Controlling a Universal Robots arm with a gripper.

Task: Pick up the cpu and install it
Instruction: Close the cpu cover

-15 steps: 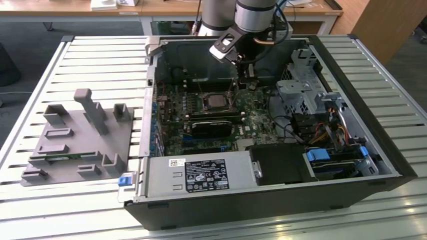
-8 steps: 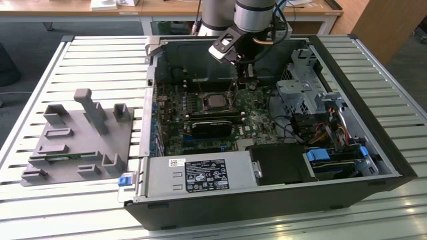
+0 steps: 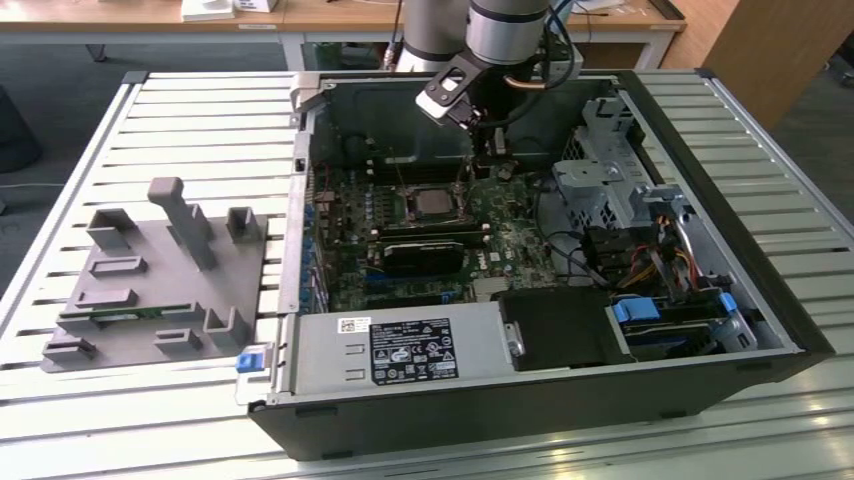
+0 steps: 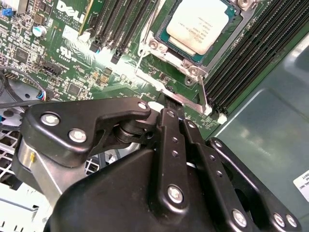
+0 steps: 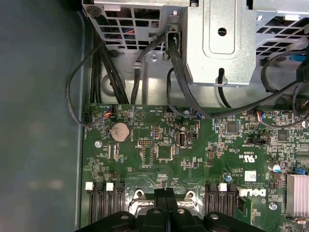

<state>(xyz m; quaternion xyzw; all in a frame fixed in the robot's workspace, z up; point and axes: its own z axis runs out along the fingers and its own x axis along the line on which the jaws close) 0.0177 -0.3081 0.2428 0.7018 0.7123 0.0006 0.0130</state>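
Bench [image 3: 200,110] layout, exterior view's left to right. 1 gray fixture plate [image 3: 134,300] with several upright posts, well apart from the work. Then 1 open PC case [image 3: 534,420] on its side, with 1 motherboard [image 3: 514,215] inside.

1 cpu [image 3: 430,203] lies flat in the socket mid-board, silver top up and a metal frame around it. 1 black card [image 3: 424,252] sits just beside the socket toward the case front. 1 labelled power supply box [image 3: 400,350] sits in front of that.

1 arm [image 3: 507,30] reaches down into the case, its tip just beside the cpu on the exterior view's right.

In the second wrist view, 2 fingers [image 4: 171,140] are closed flat against each other with nothing visible between them. The tips are at the socket's wire lever [image 4: 193,99]; contact can't be told. They are off the cpu [image 4: 200,26].

In the first wrist view the fingers [image 5: 159,197] are pressed together at the socket edge, with 1 coin cell [image 5: 120,130] on the board beyond.

Far right in the exterior view is 1 metal drive cage [image 3: 601,185].
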